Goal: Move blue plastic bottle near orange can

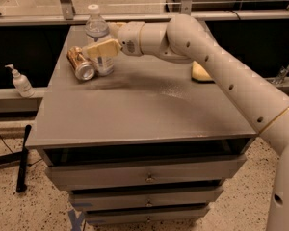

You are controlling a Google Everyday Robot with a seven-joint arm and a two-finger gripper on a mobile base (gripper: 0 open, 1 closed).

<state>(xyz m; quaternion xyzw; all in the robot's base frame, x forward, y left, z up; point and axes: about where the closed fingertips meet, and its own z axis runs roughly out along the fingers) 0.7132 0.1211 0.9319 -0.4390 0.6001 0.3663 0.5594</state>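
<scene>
The blue plastic bottle stands upright on the table near its far left corner, a little way in from the left edge. It is a tall clear bottle with a white cap and a pale bluish label around its lower body. The tool sits at the bottle's mid-height, covering part of the label.

The orange can lies on its side just to the left of the bottle's base, touching it or very nearly so. It is short and copper-orange, with its silver end turned toward the table's front edge. It is slightly closer to the left edge than the bottle is.
</scene>
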